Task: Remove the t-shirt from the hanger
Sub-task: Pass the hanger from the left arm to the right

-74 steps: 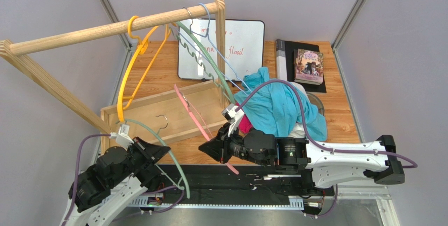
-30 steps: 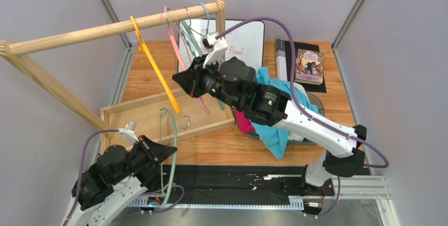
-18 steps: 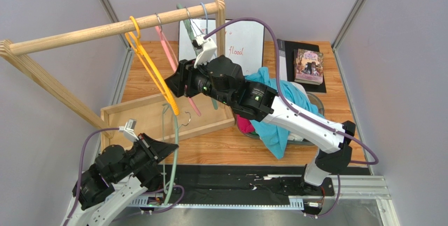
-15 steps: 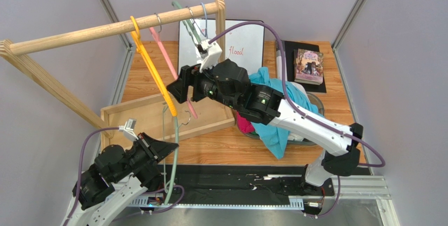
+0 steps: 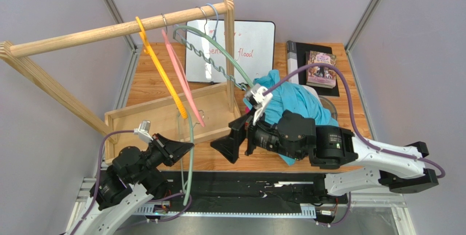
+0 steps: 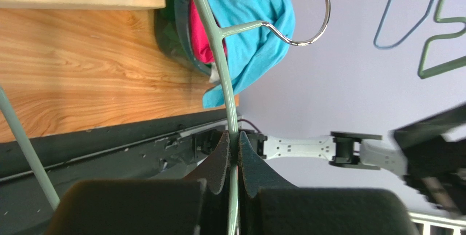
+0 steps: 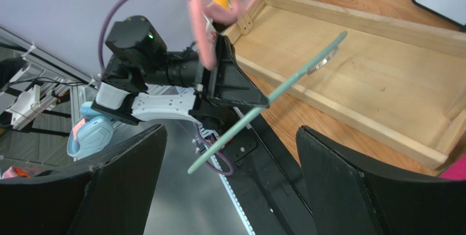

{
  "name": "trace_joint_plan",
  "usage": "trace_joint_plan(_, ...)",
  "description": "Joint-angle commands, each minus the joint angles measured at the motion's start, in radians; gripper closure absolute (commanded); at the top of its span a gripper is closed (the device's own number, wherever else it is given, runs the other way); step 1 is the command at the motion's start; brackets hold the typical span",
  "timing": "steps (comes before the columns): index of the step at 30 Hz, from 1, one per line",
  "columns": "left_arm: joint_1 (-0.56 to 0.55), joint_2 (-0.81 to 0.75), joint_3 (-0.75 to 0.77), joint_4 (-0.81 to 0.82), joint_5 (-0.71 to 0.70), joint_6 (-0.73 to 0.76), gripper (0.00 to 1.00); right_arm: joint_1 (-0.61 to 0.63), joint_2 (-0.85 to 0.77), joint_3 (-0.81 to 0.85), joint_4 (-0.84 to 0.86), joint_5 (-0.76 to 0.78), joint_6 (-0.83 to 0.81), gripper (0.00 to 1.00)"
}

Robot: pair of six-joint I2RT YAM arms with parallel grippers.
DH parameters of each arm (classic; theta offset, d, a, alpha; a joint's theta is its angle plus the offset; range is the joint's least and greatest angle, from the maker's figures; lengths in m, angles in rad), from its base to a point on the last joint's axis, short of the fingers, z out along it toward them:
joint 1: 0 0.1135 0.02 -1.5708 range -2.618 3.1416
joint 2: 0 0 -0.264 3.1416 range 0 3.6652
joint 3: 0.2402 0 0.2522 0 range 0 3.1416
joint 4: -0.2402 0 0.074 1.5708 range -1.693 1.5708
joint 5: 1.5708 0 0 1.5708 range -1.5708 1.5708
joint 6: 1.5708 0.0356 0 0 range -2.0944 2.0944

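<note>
The turquoise t-shirt (image 5: 298,104) lies in a heap over a bowl at the right, together with a pink cloth (image 6: 199,38). It also shows in the left wrist view as the same t-shirt (image 6: 246,5). My left gripper (image 5: 188,147) is shut on the thin rod of a bare pale green hanger (image 5: 188,180), which stands upright; its rod (image 6: 224,65) runs straight out from between the jaws of the left gripper (image 6: 233,136). My right gripper (image 5: 232,142) hovers open near the table's front edge, facing the left one. Nothing sits between the jaws of the right gripper (image 7: 231,131).
A wooden rail (image 5: 109,30) carries a yellow hanger (image 5: 158,65), a pink hanger (image 5: 180,79), a wavy green hanger (image 5: 219,54) and a blue wire hanger (image 5: 212,16). Under it lies a wooden tray (image 5: 142,117). A whiteboard (image 5: 249,41) and books (image 5: 320,68) lie at the back.
My right gripper has opened, let go of the pink hanger on the rail and dropped back to the table's front. The left gripper has shifted slightly right with the green hanger.
</note>
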Motion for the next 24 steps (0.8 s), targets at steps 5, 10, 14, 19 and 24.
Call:
trace_joint_plan(5,-0.001,0.054,-0.047,0.335,-0.035,-0.047,1.0,0.049,-0.193,-0.428,0.195,0.061,0.158,0.03)
trace_joint_plan(10,-0.001,0.09,-0.092,0.462,-0.087,-0.088,1.0,0.057,-0.078,-0.498,0.37,-0.074,0.191,0.18)
trace_joint_plan(14,-0.001,0.097,-0.118,0.517,-0.113,-0.12,1.0,0.061,0.016,-0.487,0.45,-0.142,0.187,0.22)
trace_joint_plan(19,-0.001,0.059,-0.136,0.537,-0.15,-0.111,1.0,0.063,0.042,-0.498,0.496,-0.199,0.182,0.22)
trace_joint_plan(24,-0.001,0.053,-0.138,0.499,-0.128,-0.145,1.0,0.063,0.05,-0.542,0.527,-0.214,0.09,0.25)
